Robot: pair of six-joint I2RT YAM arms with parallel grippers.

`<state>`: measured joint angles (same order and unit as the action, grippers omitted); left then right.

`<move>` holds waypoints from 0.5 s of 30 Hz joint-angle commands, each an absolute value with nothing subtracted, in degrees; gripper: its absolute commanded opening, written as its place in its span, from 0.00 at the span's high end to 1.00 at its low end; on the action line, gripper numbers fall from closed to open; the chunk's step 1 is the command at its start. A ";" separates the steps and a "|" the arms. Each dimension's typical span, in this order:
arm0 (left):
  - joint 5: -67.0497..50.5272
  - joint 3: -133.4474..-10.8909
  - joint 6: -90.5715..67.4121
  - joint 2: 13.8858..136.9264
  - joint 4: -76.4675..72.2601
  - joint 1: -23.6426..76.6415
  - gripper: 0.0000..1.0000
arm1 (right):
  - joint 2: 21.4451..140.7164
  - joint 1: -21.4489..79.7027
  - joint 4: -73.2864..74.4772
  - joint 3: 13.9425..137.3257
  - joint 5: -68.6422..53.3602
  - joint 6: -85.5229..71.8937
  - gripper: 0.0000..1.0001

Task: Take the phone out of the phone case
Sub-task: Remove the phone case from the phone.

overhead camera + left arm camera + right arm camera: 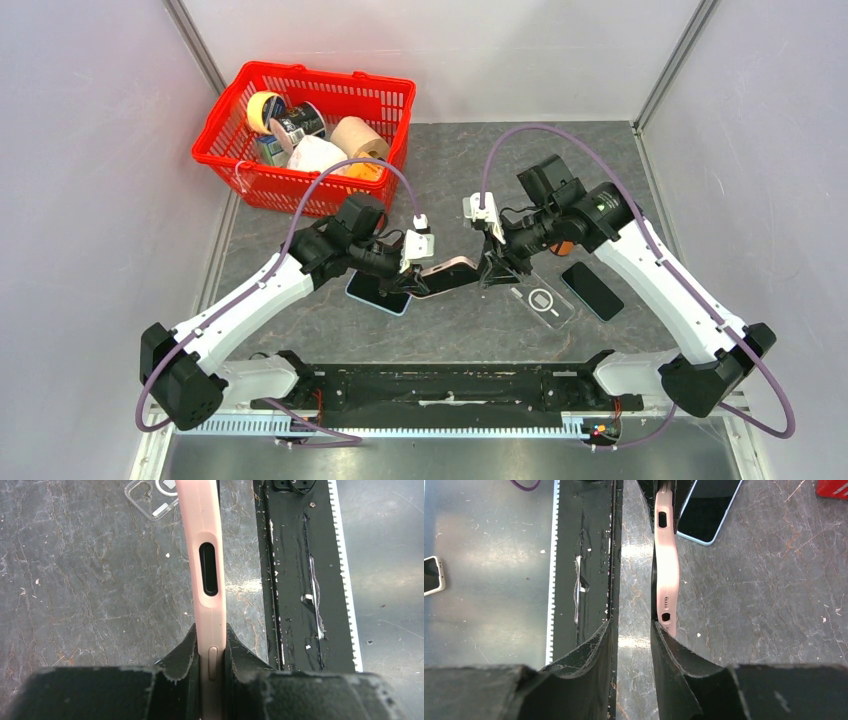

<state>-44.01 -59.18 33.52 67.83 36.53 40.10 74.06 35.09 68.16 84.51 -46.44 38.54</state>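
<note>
Top external view: the left gripper (408,262) and right gripper (493,263) face each other over the middle of the table (460,170). The pink case (447,275) spans between them.

Left wrist view: the left jaws are narrow and clamped on the left end of the pink case. The case stands on edge, with a side button between the pads and an oblong cut-out further along.

Right wrist view: the right jaws stand partly apart, with bare table showing in the gap and nothing gripped. The right end of the pink case, with its port holes, touches the tip of one finger (671,650). A dark strip, taken to be the phone (653,590), runs along one face of the case. Whether it has begun to lift out cannot be told.

Other items, top external view:
- A blue-edged phone (378,293) lies flat under the left gripper.
- A clear case (542,300) lies just right of and nearer than the right gripper.
- A black phone (592,290) lies to the right of the clear case.
- A red basket (240,175) holding tape rolls sits at the far left
</note>
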 commanded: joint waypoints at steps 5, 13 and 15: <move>-52.54 -60.20 31.91 66.27 31.58 40.15 0.98 | 74.71 35.13 62.22 82.94 -44.78 35.21 0.60; -57.38 -61.32 32.80 67.06 31.39 40.17 0.98 | 75.06 35.13 55.87 80.30 -40.50 30.38 0.59; -58.22 -61.60 32.90 67.40 31.41 40.17 0.98 | 75.06 35.16 54.49 79.86 -39.93 29.29 0.60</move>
<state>-45.17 -58.96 33.15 67.94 38.11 39.18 74.06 35.09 62.65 81.32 -44.47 32.03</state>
